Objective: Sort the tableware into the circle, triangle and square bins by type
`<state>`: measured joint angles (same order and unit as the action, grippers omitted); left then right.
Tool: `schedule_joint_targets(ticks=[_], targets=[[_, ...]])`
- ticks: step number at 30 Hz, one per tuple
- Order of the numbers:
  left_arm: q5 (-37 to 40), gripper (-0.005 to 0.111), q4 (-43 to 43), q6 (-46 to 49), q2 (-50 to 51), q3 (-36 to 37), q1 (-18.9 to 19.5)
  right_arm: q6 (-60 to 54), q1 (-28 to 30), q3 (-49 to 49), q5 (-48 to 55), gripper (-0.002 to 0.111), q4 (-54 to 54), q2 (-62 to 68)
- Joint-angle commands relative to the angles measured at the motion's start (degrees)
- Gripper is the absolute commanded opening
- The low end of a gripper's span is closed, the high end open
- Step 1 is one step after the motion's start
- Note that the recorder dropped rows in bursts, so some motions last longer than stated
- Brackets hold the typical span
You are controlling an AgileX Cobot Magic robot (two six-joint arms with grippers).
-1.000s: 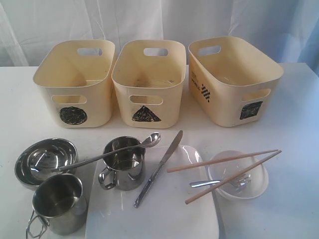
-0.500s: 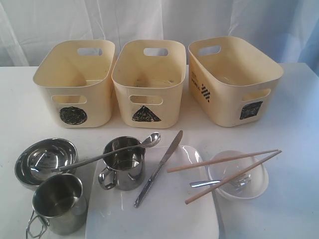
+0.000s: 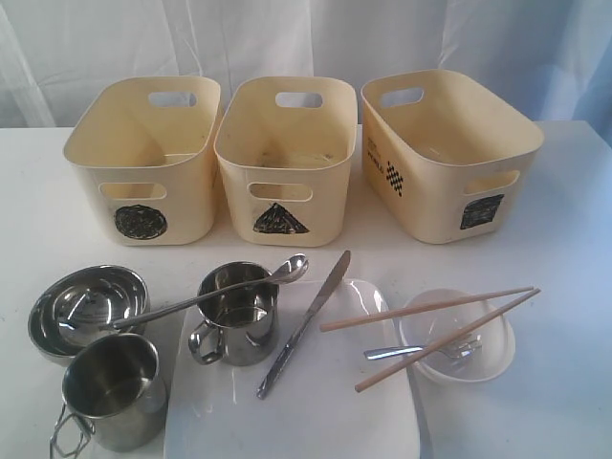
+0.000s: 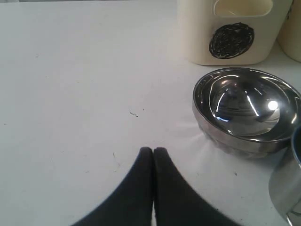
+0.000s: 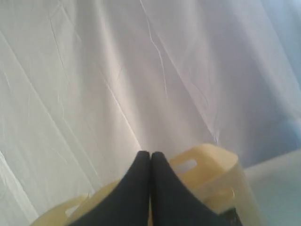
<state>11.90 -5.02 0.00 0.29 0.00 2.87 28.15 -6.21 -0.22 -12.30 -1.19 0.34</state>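
Steel, wood, clear plastic and white ware lie at the front of the white counter (image 3: 574,239), grouped around the white square plate (image 3: 325,411). On the plate's far left corner stands one steel handled mug (image 3: 244,339), upright, with its handle toward the plate's left edge. The steel spoon (image 3: 191,301) lies across this mug's rim. Its bowl end points toward the bins and its handle runs off the plate to the steel bowl (image 3: 57,330), which sits left of the plate. The second mug (image 3: 115,392) stands just beside the plate's left edge, in front of the steel bowl. The knife (image 3: 304,325) lies diagonally on the plate with its blade pointing away.

The clear plastic bowl (image 3: 483,368) overlaps the plate's right edge. The fork (image 3: 387,352) rests in it with its handle toward the plate, and the two wooden chopsticks (image 3: 430,308) lie across its rim and onto the plate.

Behind the plate three cream tubs stand in a row: the circle bin (image 3: 91,191) behind its left side, the triangle bin (image 3: 330,191) straight behind, the square bin (image 3: 430,201) behind its right side.

The left end effector (image 4: 153,153) has its dark fingers pressed together, gripping nothing, over bare counter beside the steel bowl. The right end effector (image 5: 150,155) is likewise fully closed and empty, and faces a cream tub's rim and the white curtain (image 5: 94,70).
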Motion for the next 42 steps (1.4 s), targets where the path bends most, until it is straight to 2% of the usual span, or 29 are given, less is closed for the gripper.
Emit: schedule_joint_targets(ticks=[1, 4, 8, 11, 19, 23, 27, 32, 34, 36, 40, 42], targets=[[-0.3, 0.0, -0.5, 0.0, -0.3, 0.0, -0.2, 6.7, 0.0, 0.2, 11.2, 0.0, 0.1, -0.3], [-0.3, 0.0, -0.5, 0.0, -0.3, 0.0, -0.2, 12.6, 0.0, 0.2, 11.8, 0.0, -0.5, -0.3], [-0.3, 0.0, -0.5, 0.0, -0.3, 0.0, -0.2, 11.7, 0.0, -1.3, 12.9, 0.0, -0.3, -0.3], [-0.3, 0.0, -0.5, 0.0, -0.3, 0.0, -0.2, 7.0, 0.0, -8.2, 18.5, 0.0, -0.3, 3.2], [-0.3, 0.0, -0.5, 0.0, -0.3, 0.0, -0.2, -14.8, 0.0, -36.5, 44.7, 0.0, -0.3, 31.0], [-0.3, 0.0, -0.5, 0.0, -0.3, 0.0, -0.2, -25.1, 0.0, -48.5, 54.2, 0.0, -1.7, 44.8], [-0.3, 0.0, -0.5, 0.0, -0.3, 0.0, -0.2, -38.4, 0.0, -55.3, 63.2, 0.0, -10.3, 55.2], [-0.3, 0.0, -0.5, 0.0, -0.3, 0.0, -0.2, -60.7, 0.0, -56.4, 67.2, 0.001, -27.6, 62.8], [-0.3, 0.0, -0.5, 0.0, -0.3, 0.0, -0.2, -64.4, 0.0, -56.4, 70.0, 0.007, -29.5, 64.8], [-0.3, 0.0, -0.5, 0.0, -0.3, 0.0, -0.2, -65.1, 0.0, -56.4, 72.4, 0.018, -29.5, 66.5], [-0.3, 0.0, -0.5, 0.0, -0.3, 0.0, -0.2, -68.7, 0.0, -56.4, 73.5, 0.047, -29.5, 69.3], [-0.3, 0.0, -0.5, 0.0, -0.3, 0.0, -0.2, -71.6, 0.0, -56.4, 73.6, 0.055, -29.5, 69.9]])
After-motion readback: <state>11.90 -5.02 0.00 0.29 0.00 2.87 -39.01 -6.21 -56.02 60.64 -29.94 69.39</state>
